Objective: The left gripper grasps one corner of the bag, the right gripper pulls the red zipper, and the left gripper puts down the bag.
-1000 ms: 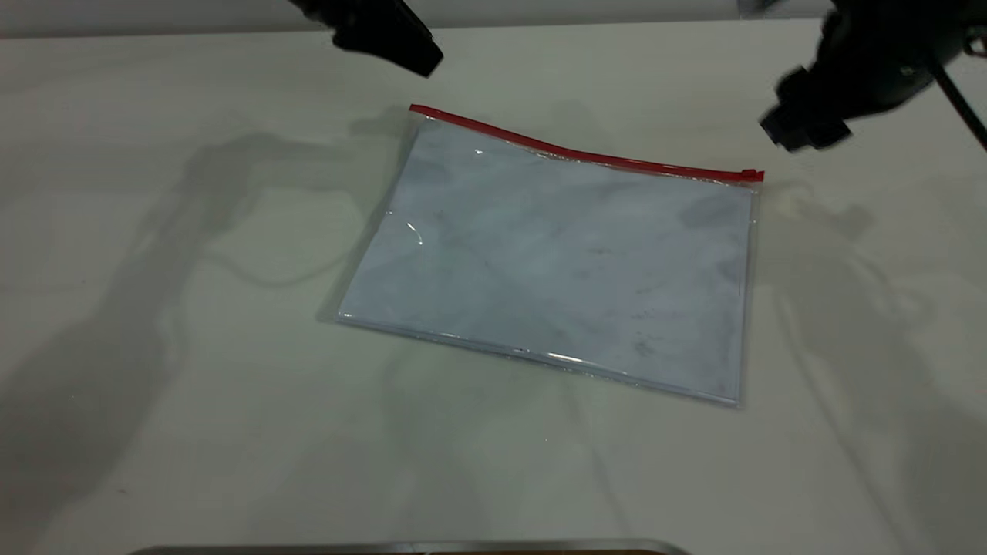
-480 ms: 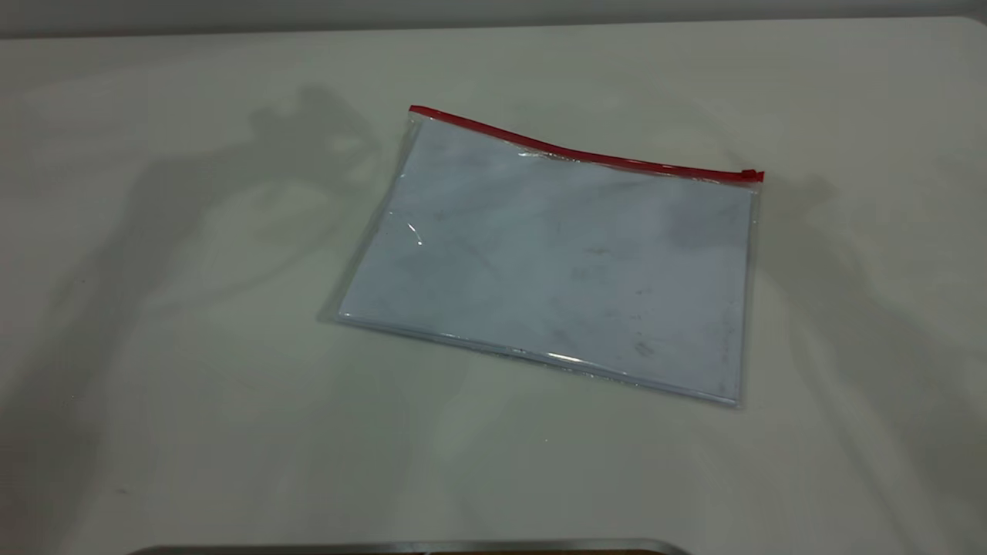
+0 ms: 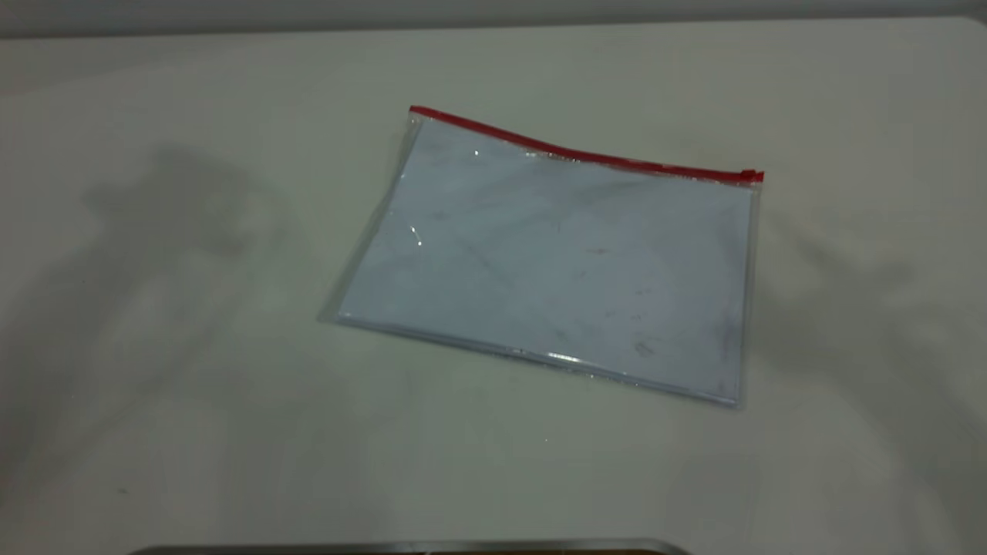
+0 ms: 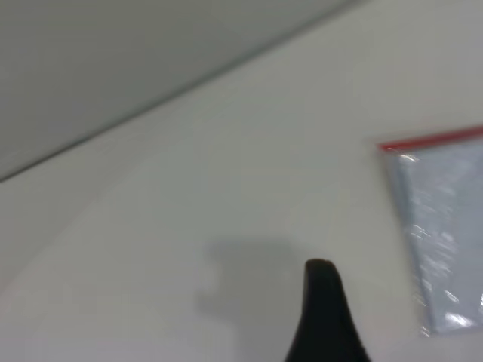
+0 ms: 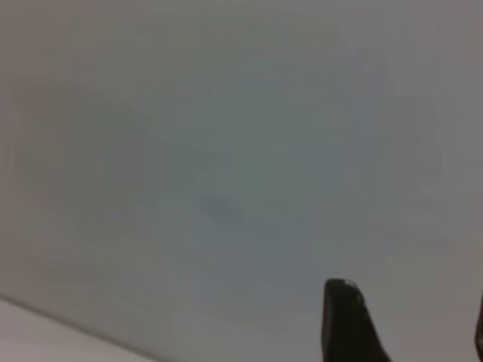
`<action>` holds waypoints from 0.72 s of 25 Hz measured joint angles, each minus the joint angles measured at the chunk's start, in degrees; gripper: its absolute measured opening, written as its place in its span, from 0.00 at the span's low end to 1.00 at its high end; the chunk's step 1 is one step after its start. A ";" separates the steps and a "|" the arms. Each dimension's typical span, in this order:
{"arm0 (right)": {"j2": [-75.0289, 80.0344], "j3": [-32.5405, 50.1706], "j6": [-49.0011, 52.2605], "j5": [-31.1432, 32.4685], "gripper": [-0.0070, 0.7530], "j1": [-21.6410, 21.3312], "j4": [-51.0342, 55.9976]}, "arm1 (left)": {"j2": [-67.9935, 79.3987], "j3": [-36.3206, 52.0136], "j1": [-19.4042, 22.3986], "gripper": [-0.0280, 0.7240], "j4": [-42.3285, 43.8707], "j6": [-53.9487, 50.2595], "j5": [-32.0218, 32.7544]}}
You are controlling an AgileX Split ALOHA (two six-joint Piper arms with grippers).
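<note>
The bag (image 3: 555, 262) lies flat on the white table (image 3: 193, 347), with smudged paper showing through it. The red zipper (image 3: 586, 156) runs along its far edge, and the small slider tab (image 3: 746, 174) sits at the right end. The left end of the strip stops at a clear corner (image 3: 414, 112). Neither gripper shows in the exterior view. In the left wrist view, one finger (image 4: 321, 317) of my left gripper (image 4: 400, 302) hangs above bare table, apart from the bag (image 4: 445, 226) and its corner (image 4: 381, 147). My right gripper (image 5: 411, 317) is open and empty over bare table.
A grey metal edge (image 3: 409, 547) runs along the table's near side. The table's far edge meets a grey wall (image 3: 493, 11). Arm shadows fall on the table at left and right of the bag.
Both grippers, seen above the bag's far corners a second ago, have left the exterior view. Their shadows have moved outward. The bag has not moved.
</note>
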 joint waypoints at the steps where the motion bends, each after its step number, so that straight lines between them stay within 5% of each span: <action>1: -1.21 1.06 0.98 2.53 0.57 0.00 -0.53 | -1.11 0.00 0.00 0.82 1.70 -1.30 0.00; 9: -3.63 1.68 29.12 30.43 0.56 0.00 -24.61 | -9.42 0.26 0.00 0.82 5.80 -9.34 0.00; 18: -17.97 -0.39 63.66 37.84 0.56 0.00 -60.62 | -32.35 21.58 0.00 0.82 5.80 -14.77 0.00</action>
